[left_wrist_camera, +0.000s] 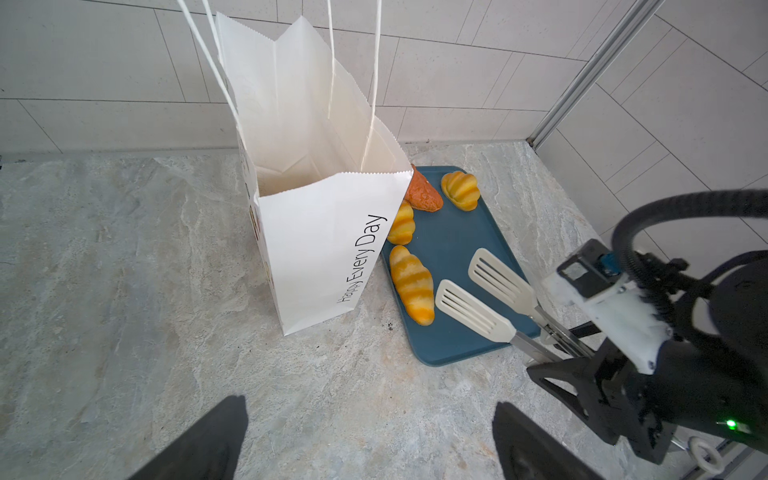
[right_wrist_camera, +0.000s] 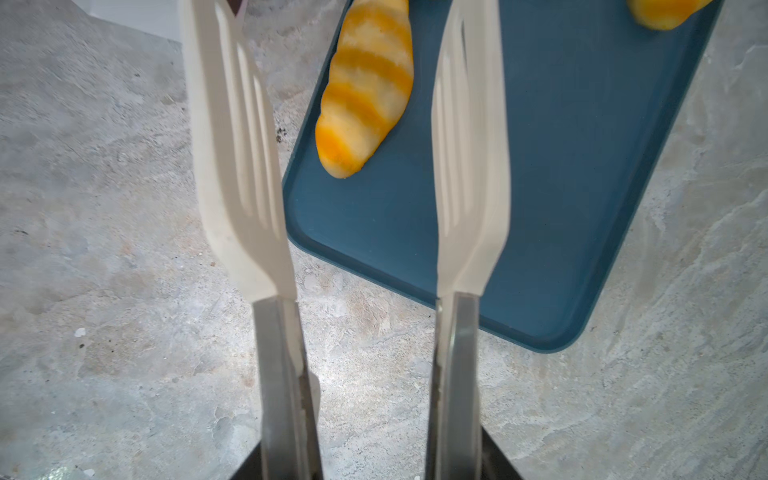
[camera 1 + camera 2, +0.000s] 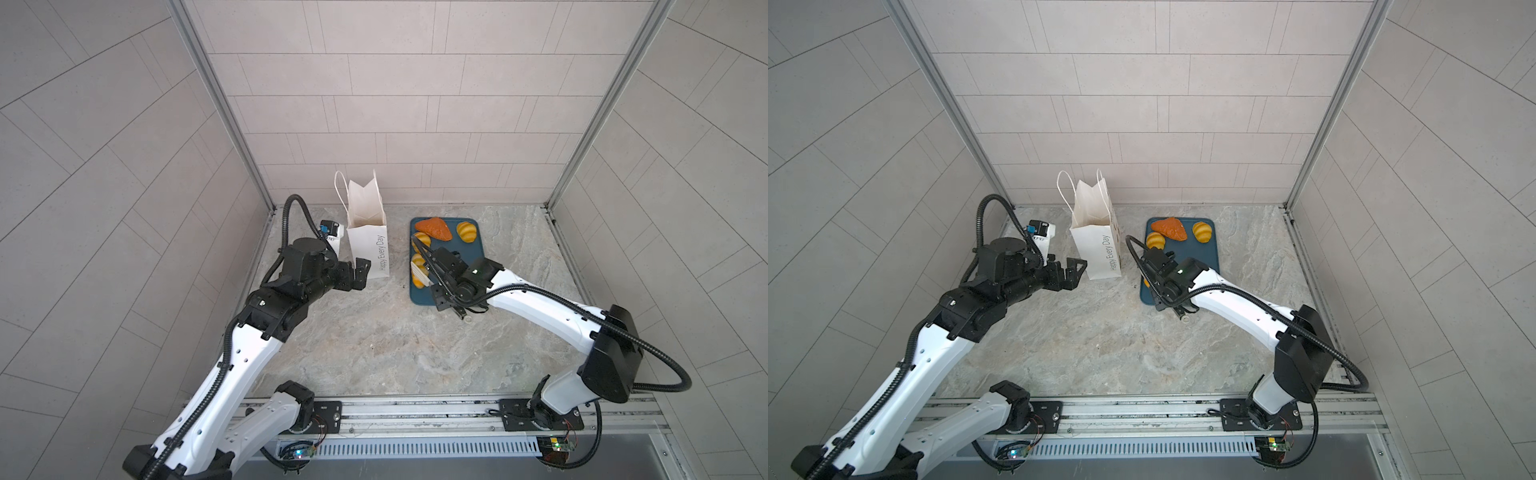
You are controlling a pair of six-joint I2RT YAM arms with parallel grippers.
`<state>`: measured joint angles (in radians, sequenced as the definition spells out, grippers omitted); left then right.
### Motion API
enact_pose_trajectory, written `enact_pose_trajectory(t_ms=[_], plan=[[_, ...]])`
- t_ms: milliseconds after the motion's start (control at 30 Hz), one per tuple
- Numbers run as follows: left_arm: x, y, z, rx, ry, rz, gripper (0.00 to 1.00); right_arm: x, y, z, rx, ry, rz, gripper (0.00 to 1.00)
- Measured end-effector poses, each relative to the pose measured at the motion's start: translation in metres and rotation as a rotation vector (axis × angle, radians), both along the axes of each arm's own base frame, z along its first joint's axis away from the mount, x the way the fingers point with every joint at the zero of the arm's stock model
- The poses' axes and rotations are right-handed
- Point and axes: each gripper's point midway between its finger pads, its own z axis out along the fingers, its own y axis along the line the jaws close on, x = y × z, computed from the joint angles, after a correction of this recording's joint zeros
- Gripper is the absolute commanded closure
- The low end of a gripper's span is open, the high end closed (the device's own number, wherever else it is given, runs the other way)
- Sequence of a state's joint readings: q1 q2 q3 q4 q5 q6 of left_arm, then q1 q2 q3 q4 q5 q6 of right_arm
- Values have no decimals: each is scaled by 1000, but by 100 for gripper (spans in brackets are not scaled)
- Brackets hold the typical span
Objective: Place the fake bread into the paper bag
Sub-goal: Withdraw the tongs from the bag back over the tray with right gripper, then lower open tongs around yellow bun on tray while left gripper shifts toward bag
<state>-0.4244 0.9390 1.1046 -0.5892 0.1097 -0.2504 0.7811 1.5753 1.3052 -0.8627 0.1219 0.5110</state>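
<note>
Gripping white tongs (image 1: 469, 311) in the right gripper (image 1: 567, 359), blades apart over the blue tray (image 1: 453, 249), four bread pieces (image 1: 411, 284) lying on it beside the upright paper bag (image 1: 324, 241), left gripper (image 3: 359, 274) spread wide, empty, near the bag's base.

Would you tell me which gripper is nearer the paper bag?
Left: the left gripper sits beside the bag; the right gripper holds tongs over the tray, farther off.
</note>
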Motion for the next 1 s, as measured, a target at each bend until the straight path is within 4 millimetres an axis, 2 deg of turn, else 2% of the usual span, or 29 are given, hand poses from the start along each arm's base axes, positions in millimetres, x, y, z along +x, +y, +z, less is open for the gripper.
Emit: enact_pose_trajectory(t_ms=[333,767,1000], plan=[[-2,-3,-1,0,3,-10,0,9,0,-44,-104,52,-39,46],[-11,-37,-32,50,76,-109,0,18,-5,-57,-140,68,-72,46],[-12,-38,-39,56,89,-105,0,19,-34,-62,-165,89,-118,46]])
